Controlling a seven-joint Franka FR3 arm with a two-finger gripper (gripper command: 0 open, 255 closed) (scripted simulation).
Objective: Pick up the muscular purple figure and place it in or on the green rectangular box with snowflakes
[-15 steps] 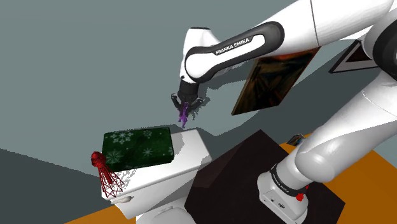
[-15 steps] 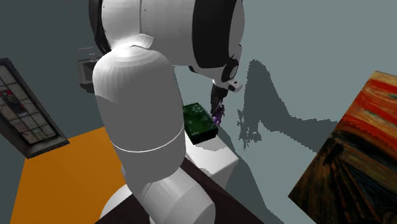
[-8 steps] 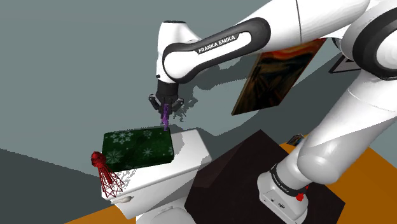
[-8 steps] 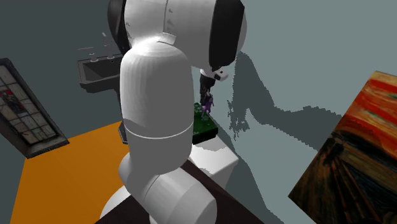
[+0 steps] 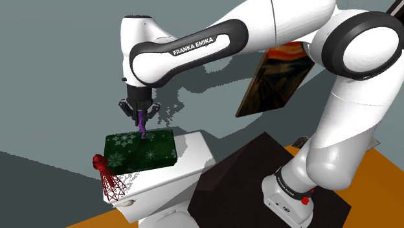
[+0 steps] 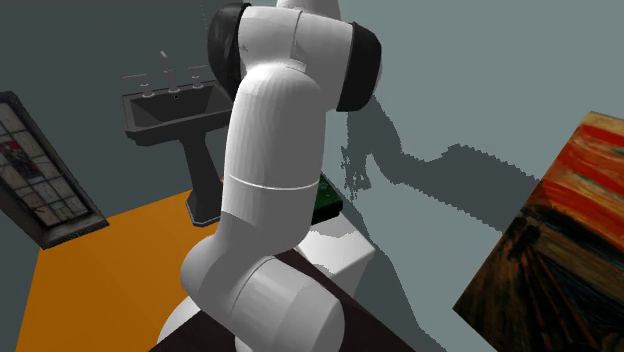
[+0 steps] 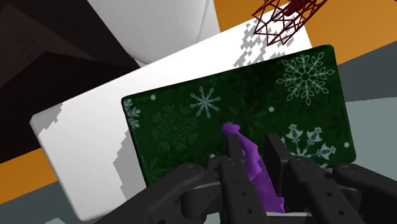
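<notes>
One gripper [image 5: 141,114] has carried purple figure [image 5: 141,125] over green box [image 5: 133,155].

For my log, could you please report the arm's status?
Pincer shut on purple figure. Figure hangs above green snowflake box, not yet released. Red wire object at box's end, clear of the drop.

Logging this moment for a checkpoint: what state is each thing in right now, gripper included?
gripper: shut on the purple figure.
purple figure: clasped between the fingers, hanging over the green box, not released.
green box: closed, lying flat on the white toilet tank.
red wire object: at the tank's end beside the green box, untouched.
</notes>
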